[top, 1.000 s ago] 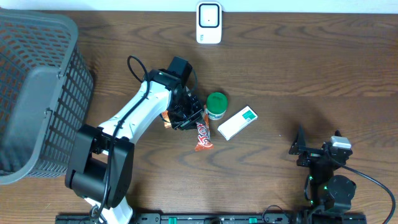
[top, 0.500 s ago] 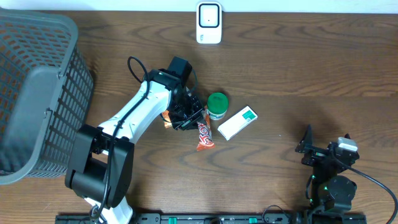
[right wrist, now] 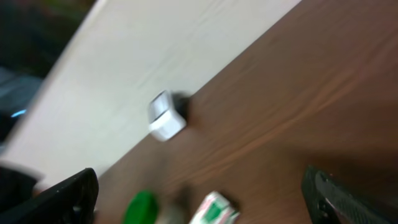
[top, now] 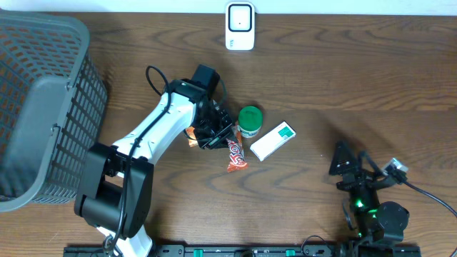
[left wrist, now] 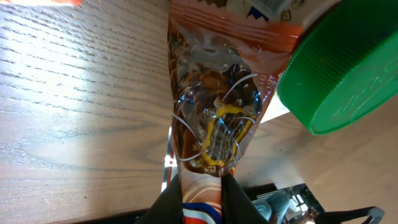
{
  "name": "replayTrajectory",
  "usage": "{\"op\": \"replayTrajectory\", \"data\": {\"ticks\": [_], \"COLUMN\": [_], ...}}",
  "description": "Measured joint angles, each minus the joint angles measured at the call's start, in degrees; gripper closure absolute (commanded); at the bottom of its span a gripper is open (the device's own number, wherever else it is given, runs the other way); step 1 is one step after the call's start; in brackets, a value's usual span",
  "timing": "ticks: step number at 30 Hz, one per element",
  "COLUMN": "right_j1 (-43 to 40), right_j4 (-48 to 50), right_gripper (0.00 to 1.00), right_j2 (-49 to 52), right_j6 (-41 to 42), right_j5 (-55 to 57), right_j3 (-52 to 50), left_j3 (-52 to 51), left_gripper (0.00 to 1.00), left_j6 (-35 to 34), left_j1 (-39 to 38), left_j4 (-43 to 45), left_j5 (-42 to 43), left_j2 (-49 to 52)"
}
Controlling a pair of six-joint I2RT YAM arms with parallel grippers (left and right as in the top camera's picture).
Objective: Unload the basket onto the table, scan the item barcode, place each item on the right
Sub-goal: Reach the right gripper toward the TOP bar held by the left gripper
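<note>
A grey basket (top: 43, 100) stands at the left edge of the table (top: 357, 78). Near the middle, the left jaws are pinched tight on one end of the orange snack packet (top: 234, 155). The white scanner (top: 240, 26) sits at the far edge. Just beside the packet are a green-lidded jar (top: 248, 120) and a white box (top: 272, 140). The right jaws are spread wide, holding nothing.

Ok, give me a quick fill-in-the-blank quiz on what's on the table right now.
1. The left gripper is ___ on the packet.
2. The jar has a ___ lid.
3. In the overhead view the basket is at the ___ edge.
4. The right gripper has its jaws ___.
Missing words: shut; green; left; open.
</note>
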Motion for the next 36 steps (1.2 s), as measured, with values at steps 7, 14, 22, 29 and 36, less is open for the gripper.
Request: {"op": "replayTrajectory", "data": {"ticks": [7,14,22,29,36], "right_j1": [0.00,0.00,0.00,0.81,9.68], "right_j4": [0.11,-0.09,5.84,21.99,21.18], "right_gripper": [0.06,0.52,0.20,0.32,0.32], "right_j2": [0.28,7.13,22.60,26.82,28.30], "right_j6": [3.91,8.79,12.15,17.92,23.04], "right_j5": [-15.39,-25.73,-38.73,-46.95,-47.15], "right_j3": [0.00,0.00,-0.28,-0.44,2.36], "left_j3": [0.00,0.00,0.00,0.00,0.00], "left_gripper": [0.83,0.83,0.83,0.83,0.83], "left_j6": [-0.39,-2.12,-2.80,-2.99,-5.46], "left_j1": [1.31,2.99,3.67,3.65,3.65], "left_j4": [0.04,0.04,0.09,0.22,0.26], "left_j5": [1.62,7.26,9.99,10.21,7.02], "left_j2": [0.00,0.00,0.00,0.00,0.00]}}
